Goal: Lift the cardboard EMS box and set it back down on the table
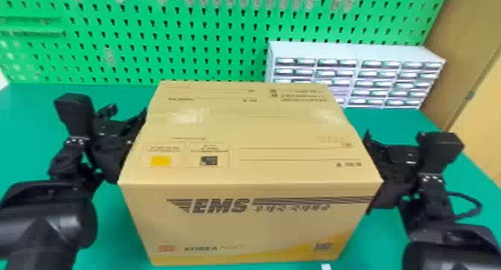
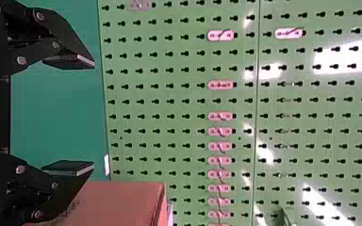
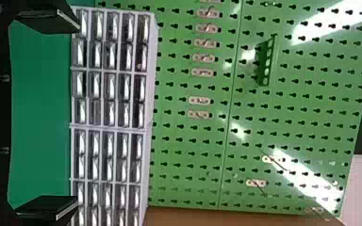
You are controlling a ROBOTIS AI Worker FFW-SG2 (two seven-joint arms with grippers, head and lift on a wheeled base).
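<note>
The cardboard EMS box [image 1: 246, 220] stands upright in the middle of the head view, its printed front facing me. My left gripper [image 1: 125, 118] is against the box's left side, and my right gripper [image 1: 391, 142] is at its right side. In the left wrist view, my left gripper [image 2: 93, 115] has its fingers spread wide, one of them beside the box [image 2: 122, 200]. My right gripper [image 3: 78, 115] in the right wrist view is likewise open, with nothing between its fingers. The box's underside is hidden, so I cannot tell whether it touches the table.
The green table [image 1: 30, 116] extends around the box. Behind it rises a green pegboard [image 1: 208, 38] with small hooks. A pale cabinet of small drawers [image 1: 358, 71] stands at the back right, near a wooden panel [image 1: 473, 101].
</note>
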